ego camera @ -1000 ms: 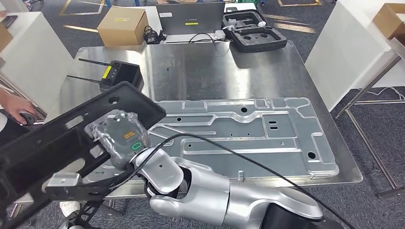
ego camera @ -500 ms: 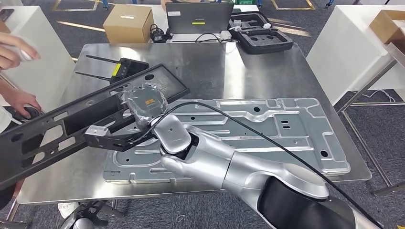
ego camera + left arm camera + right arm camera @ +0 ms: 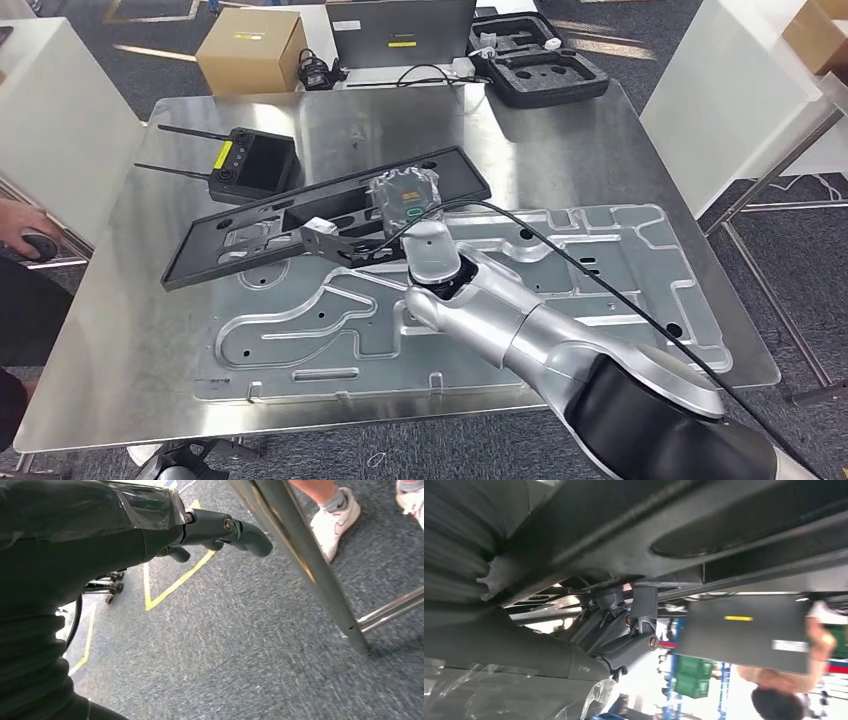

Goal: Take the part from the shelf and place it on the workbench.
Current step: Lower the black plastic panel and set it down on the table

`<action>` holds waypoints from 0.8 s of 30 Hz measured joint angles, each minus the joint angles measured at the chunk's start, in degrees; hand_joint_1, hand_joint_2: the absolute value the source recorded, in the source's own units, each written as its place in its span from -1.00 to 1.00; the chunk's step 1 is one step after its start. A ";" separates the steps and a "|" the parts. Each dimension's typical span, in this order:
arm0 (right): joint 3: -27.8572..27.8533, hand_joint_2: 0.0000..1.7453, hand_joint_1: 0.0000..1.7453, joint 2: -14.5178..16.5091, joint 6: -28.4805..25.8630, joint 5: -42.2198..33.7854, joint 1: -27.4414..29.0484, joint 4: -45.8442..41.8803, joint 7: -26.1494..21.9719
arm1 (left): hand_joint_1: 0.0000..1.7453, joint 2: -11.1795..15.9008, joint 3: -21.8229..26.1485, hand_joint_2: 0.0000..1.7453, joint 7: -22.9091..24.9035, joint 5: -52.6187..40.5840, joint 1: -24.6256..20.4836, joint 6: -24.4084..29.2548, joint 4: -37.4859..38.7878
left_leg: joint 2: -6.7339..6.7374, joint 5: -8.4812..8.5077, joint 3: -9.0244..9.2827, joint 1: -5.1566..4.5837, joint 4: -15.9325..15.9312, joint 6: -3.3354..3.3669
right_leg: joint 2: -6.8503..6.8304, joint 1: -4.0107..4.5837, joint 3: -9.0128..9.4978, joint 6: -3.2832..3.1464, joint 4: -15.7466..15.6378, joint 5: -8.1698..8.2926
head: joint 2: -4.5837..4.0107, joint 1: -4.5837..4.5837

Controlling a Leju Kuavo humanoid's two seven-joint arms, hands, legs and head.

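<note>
The right hand grips the black part over the bench's middle, above the grey panel. The left hand hangs empty, fingers loosely curled. The long part could tilt and strike the remote.

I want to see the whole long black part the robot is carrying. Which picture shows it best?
The head view: the whole black part lies stretched out above the silver table, with the right hand gripping it. The right wrist view sees just its dark underside, very close. The left wrist view looks at floor and a table leg instead.
</note>
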 joint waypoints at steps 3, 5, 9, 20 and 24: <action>-1.54 -0.50 -0.50 -1.49 -0.62 1.41 2.03 1.36 1.18 | -1.00 0.07 -0.14 1.00 -0.31 0.26 0.30 0.13 0.04 | -0.13 -0.98 -1.95 -0.42 5.72 -0.16 | 0.01 -0.14 0.88 0.20 0.02 -0.60 | 0.00 0.01; -2.61 -1.00 -1.00 -2.46 -0.69 2.20 2.57 1.97 1.57 | -1.00 0.05 -0.28 1.00 -0.43 0.45 0.41 0.17 0.06 | 0.00 3.79 0.02 0.34 -0.07 -1.58 | 0.06 -0.55 1.20 0.78 0.21 -0.97 | 0.00 0.01; -5.51 -1.00 -1.00 -4.99 -0.64 3.21 2.63 2.98 1.91 | -1.00 -0.20 -0.62 0.50 -0.45 -0.09 0.98 1.42 0.35 | -0.49 6.87 3.66 1.15 -8.15 -2.80 | 0.52 -0.41 0.72 2.01 1.69 -1.37 | 0.00 -0.02; -10.60 -1.00 -1.00 -6.26 -0.86 5.47 1.68 3.39 -0.06 | -1.00 0.87 -0.65 -1.00 1.44 1.82 0.73 2.57 0.47 | -1.17 6.29 4.63 0.48 -8.52 0.18 | -0.81 -1.09 -4.13 2.72 14.70 -5.80 | 0.02 0.73; -12.08 -1.00 -1.00 -6.01 -0.93 6.33 1.88 3.41 -0.38 | -1.00 0.55 -0.51 -1.00 3.89 2.42 0.54 3.19 0.51 | -1.22 6.41 5.39 0.58 -9.42 -0.07 | -0.35 0.61 0.88 -0.73 3.65 -1.13 | 0.01 0.62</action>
